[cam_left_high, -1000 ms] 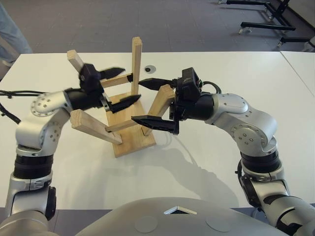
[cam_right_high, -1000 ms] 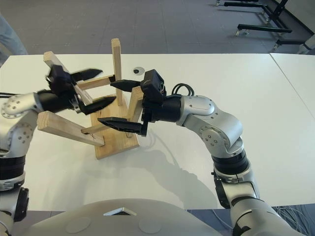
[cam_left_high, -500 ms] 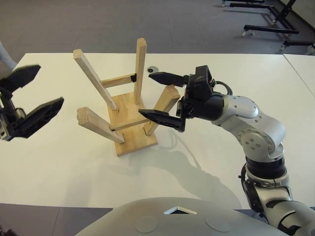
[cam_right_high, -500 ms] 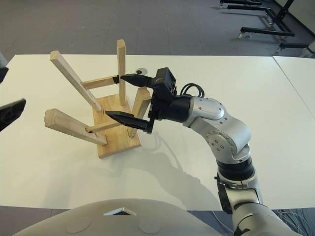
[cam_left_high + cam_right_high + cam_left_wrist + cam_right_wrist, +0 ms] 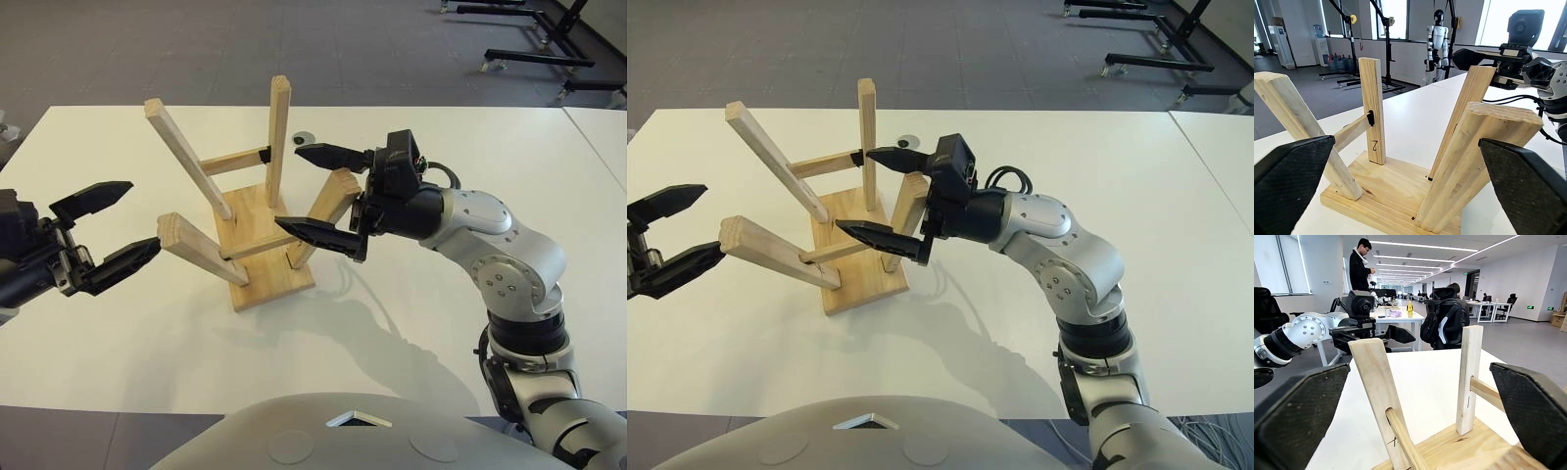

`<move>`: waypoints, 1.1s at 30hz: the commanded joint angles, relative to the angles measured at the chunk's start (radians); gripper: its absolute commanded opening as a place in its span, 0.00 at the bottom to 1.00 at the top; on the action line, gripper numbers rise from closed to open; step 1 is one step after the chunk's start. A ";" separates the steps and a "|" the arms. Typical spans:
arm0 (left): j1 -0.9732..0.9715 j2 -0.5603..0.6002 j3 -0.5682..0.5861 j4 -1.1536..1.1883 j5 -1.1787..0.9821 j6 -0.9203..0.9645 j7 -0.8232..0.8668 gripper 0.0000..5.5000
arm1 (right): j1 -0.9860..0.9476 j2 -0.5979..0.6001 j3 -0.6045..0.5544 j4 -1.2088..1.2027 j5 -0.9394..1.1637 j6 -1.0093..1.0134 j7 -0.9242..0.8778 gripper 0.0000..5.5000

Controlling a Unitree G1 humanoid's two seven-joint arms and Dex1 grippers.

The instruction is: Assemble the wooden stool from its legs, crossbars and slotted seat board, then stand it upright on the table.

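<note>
1. Head camera, both eyes:
   - A pale wooden stool [image 5: 257, 245] stands inverted on a white rectangular table [image 5: 147, 343].
   - Its flat slotted seat board [image 5: 274, 284] lies on the tabletop. Four square-section legs point up and splay outward, joined by thin crossbars [image 5: 235, 160].
   - The left gripper [image 5: 139, 215], black and two-fingered, is released with its fingers spread wide. It sits at the stool's left side, just beside the end of the low-tilted near-left leg [image 5: 196, 253]; contact cannot be told.
   - The right gripper [image 5: 290, 186], also black, is released too. It is at the stool's right side, with the slanted right leg [image 5: 331, 196] seen between its fingers and nothing grasped.
2. Left wrist view:
   - The black finger pads [image 5: 1293, 171] are wide apart.
   - The near leg's cut end sits between them, close to one pad.
   - The seat board, an upright leg and a crossbar lie beyond, with the right gripper farther off.
3. Right wrist view:
   - The padded fingers [image 5: 1533, 401] are wide apart.
   - Two legs with crossbars rise from the seat board between them, and the left gripper is beyond the stool.
</note>
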 commanded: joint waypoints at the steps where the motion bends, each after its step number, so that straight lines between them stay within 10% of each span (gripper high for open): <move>1: -0.005 -0.005 -0.021 -0.023 0.003 -0.013 0.004 0.98 | -0.017 -0.011 -0.038 0.027 -0.014 -0.021 -0.006 0.96; 9: 0.023 -0.011 -0.005 -0.030 0.005 -0.024 0.012 0.98 | -0.141 -0.103 -0.341 0.154 0.248 0.032 0.011 0.96; 16: -0.002 0.000 -0.026 -0.022 0.007 -0.027 0.012 0.98 | -0.081 -0.279 -0.231 0.430 -0.110 -0.186 0.235 0.96; 33: -0.028 0.017 -0.047 -0.038 -0.011 -0.004 0.007 0.98 | -0.001 -0.206 -0.151 0.325 -0.124 -0.148 0.278 0.96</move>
